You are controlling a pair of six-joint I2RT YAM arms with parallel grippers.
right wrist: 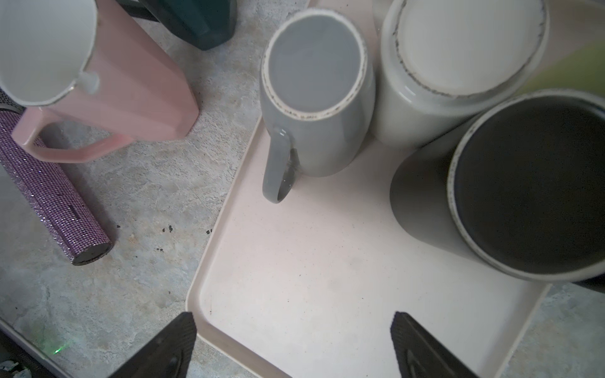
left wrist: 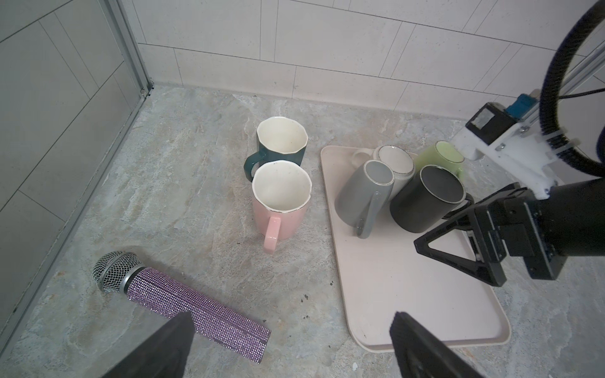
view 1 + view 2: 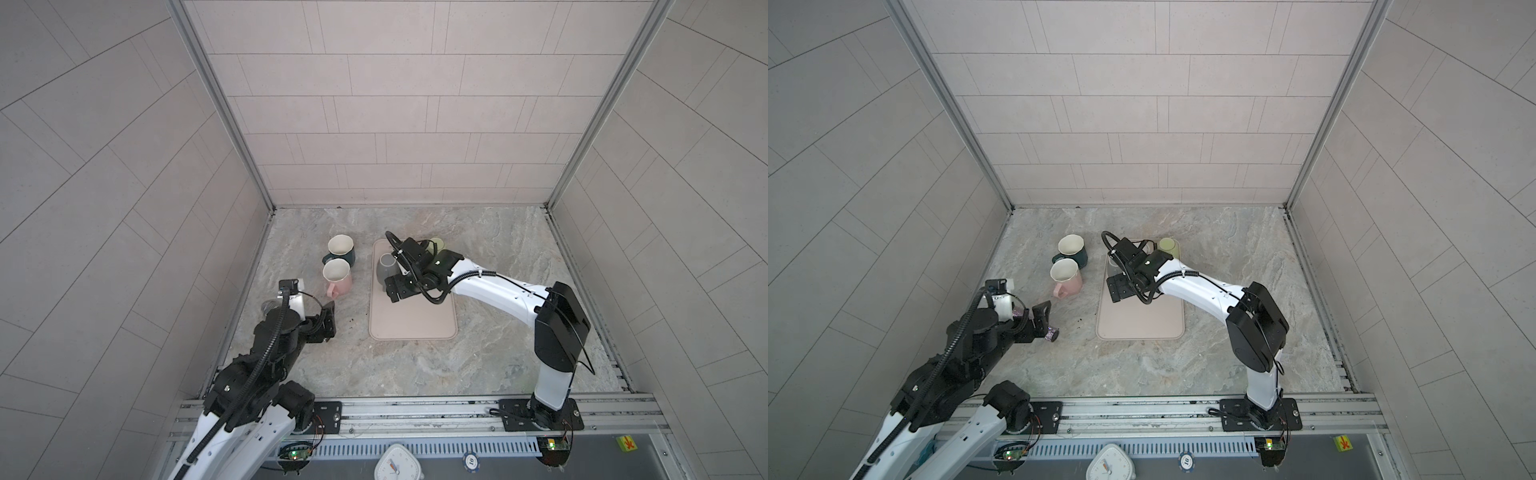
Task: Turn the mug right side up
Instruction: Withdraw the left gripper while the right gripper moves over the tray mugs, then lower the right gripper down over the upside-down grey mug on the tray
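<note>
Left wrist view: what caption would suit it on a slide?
Pink mug and teal mug stand upright beside a tray of four upside-down mugs; glittery microphone lies nearby.

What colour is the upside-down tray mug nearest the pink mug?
The mug is light grey and glossy; clearest in the right wrist view.

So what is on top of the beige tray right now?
Four mugs stand base up at the far end of the tray: a grey mug, a white mug, a black mug and a green mug. What is under them is covered.
</note>
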